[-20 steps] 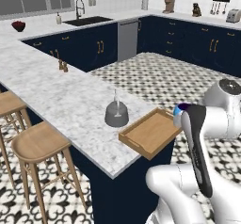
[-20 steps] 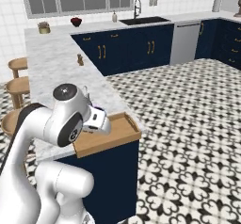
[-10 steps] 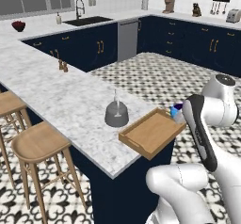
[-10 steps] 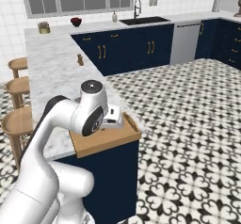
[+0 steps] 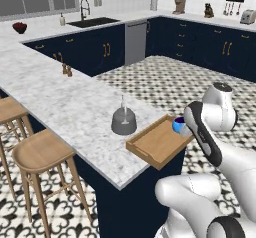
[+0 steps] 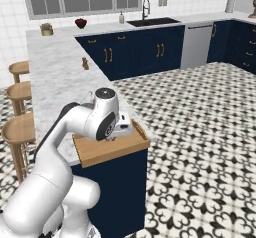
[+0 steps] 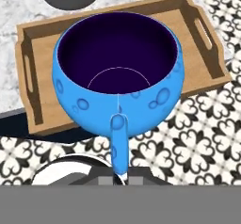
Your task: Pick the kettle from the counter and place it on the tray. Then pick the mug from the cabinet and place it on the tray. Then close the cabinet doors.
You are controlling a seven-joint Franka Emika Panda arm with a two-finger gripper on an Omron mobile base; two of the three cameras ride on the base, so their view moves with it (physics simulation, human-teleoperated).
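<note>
Presently the mug [image 7: 117, 72] is held by its handle in the gripper [image 7: 120, 178], whose jaws are closed narrowly on that handle at the bottom of the hand view. The blue cup is seen from above, its dark inside facing the camera, and it is carried over the near edge of the tray [image 7: 197, 28], partly above the patterned floor [image 7: 197, 148]. From the left base view the mug [image 5: 178, 125] is seen over the tray [image 5: 155, 144], at its floor-side end. The kettle [image 5: 124, 121] is found on the counter [image 5: 60, 102], just beside the tray and outside its rim.
</note>
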